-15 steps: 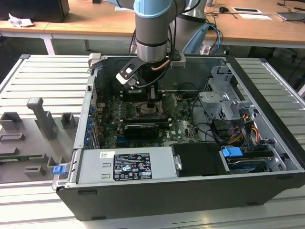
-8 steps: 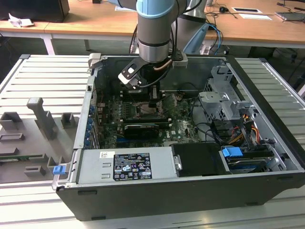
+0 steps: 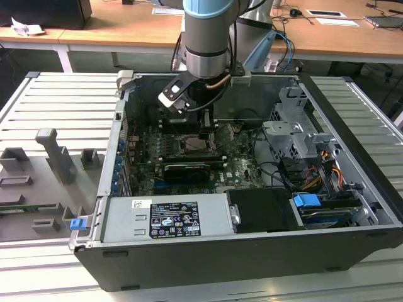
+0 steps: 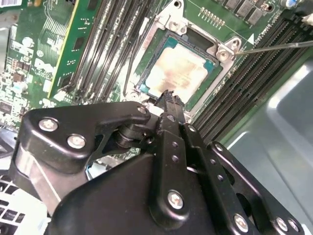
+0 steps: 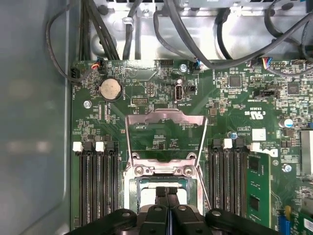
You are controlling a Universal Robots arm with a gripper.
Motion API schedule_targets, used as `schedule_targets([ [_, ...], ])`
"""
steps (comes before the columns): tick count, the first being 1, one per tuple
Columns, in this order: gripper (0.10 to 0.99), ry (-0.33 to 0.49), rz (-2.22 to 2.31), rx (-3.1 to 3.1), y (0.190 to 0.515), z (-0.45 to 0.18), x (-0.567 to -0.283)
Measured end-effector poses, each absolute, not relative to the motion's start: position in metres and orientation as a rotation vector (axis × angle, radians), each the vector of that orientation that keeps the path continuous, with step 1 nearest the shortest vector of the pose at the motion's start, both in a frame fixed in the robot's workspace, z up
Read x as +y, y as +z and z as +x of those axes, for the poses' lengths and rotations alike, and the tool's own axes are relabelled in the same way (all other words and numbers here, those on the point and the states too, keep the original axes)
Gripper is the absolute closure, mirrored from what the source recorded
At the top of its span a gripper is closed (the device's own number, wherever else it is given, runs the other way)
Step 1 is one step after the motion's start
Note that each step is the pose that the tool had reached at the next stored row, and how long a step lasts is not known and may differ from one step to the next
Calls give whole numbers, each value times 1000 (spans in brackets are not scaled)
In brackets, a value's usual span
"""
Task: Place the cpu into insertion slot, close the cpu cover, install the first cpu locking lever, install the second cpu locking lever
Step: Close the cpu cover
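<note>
The cpu [image 4: 181, 73] is seated in the insertion slot [image 4: 221, 53], and the cpu cover [image 5: 165, 116] is left open.
In the second wrist view the chip's pale top is seen lying flat inside the socket's metal rim. The hand [image 4: 167, 95] is poised over one edge of the chip with its fingertips pressed together and nothing between them; whether the chip is touched cannot be told. In the first wrist view the cover is tilted up on its hinge, with the green motherboard [image 5: 234, 98] seen through its window. A thin locking lever [image 4: 274, 46] extends from one socket corner over the black memory slots [image 4: 244, 88]. In the exterior view the arm [image 3: 204, 38] is seen reaching down into the open computer case [image 3: 252, 251], which is laid on a slatted surface [image 3: 63, 100].
</note>
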State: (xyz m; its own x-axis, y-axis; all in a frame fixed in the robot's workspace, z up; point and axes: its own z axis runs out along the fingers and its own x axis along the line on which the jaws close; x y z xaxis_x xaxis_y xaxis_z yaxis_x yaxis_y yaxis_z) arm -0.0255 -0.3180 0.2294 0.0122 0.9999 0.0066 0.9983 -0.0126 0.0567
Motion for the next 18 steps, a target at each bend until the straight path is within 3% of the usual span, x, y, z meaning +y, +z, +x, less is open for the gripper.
schedule_targets([
  [8, 980, 69, 2209, 2182, 260, -26, -318],
  [18, 980, 69, 2211, 2180, 264, -15, -318],
])
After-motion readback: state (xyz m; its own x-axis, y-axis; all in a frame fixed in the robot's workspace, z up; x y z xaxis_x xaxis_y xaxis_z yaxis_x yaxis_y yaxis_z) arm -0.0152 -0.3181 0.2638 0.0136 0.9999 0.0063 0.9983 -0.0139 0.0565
